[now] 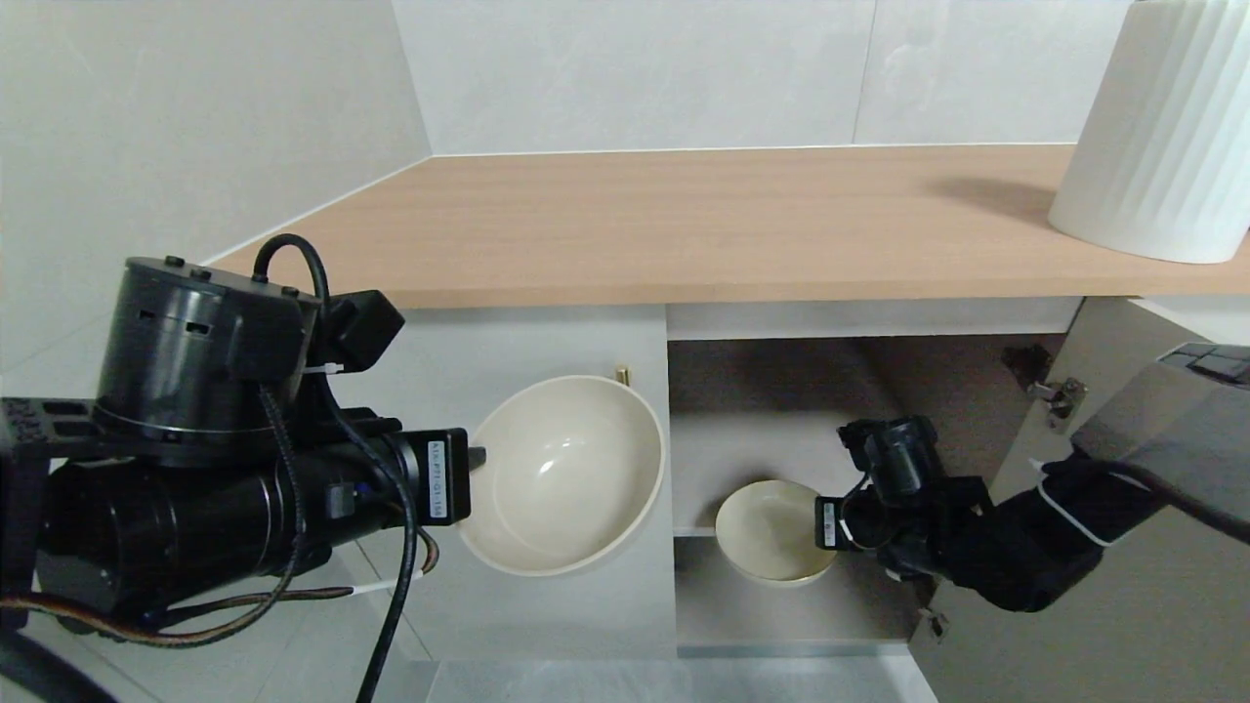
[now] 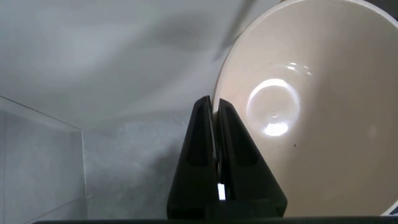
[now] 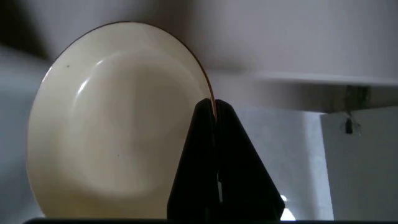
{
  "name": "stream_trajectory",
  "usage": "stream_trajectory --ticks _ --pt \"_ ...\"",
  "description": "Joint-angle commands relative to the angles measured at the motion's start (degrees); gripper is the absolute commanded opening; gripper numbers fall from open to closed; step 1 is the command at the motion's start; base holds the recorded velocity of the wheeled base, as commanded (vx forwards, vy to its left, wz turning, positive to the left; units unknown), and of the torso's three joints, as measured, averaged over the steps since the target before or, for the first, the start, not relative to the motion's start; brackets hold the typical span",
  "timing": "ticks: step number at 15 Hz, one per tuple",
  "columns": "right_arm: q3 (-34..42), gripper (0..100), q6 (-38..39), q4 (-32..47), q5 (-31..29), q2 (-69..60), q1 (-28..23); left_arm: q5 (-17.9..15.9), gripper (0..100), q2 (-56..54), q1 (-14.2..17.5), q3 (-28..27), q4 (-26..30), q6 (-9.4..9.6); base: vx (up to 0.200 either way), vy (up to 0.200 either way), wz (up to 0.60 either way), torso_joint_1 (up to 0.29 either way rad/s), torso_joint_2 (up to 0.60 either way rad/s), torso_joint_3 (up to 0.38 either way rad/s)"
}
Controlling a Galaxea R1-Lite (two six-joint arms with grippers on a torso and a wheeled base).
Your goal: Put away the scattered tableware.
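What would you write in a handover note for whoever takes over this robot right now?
Left gripper: shut on the rim of the large bowl, which it holds in front of the closed cupboard door.
Right gripper: shut on the rim of the small dish, which is at the front of the open cupboard; whether the dish is set down is unclear.
Done: both pieces are in hand.
Left: release the dish in the cupboard, then stow the bowl.

Your left gripper (image 1: 479, 457) grips the large cream bowl (image 1: 566, 478) by its rim before the closed door (image 1: 469, 342) — your right gripper (image 1: 818, 522) holds the small cream bowl (image 1: 767, 532) at the front of the open cabinet (image 1: 781, 605), under the wooden counter (image 1: 684, 225).
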Motion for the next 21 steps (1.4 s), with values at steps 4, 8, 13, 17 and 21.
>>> stream_trajectory --ticks 4,8,13,17,21 --pt "-7.51 0 1.30 -4.76 -6.01 11.75 -3.03 0.10 0 0.58 -0.37 0.07 -0.53 -0.01 0.000 0.000 0.00 0.000 0.00 0.000" --pt "-11.38 0 1.39 -6.43 -9.00 15.35 -5.14 0.10 0 0.85 -0.46 0.07 -0.61 -0.01 0.000 0.000 0.00 0.000 0.00 0.000" --pt "-14.89 0 3.24 -7.04 -11.37 16.85 -6.28 0.10 0 1.20 -0.46 0.07 -0.70 -0.01 0.000 0.000 0.00 0.000 0.00 0.000" --pt "-16.56 0 3.94 -7.31 -11.99 17.81 -6.28 0.10 0 1.11 -0.55 0.07 -0.79 -0.01 0.000 0.000 0.00 0.000 0.00 0.000" --pt "-17.00 0 4.03 -7.31 -12.69 17.99 -6.37 0.10 0 1.20 -0.55 0.07 -0.79 -0.01 0.000 0.000 0.00 0.000 0.00 0.000"
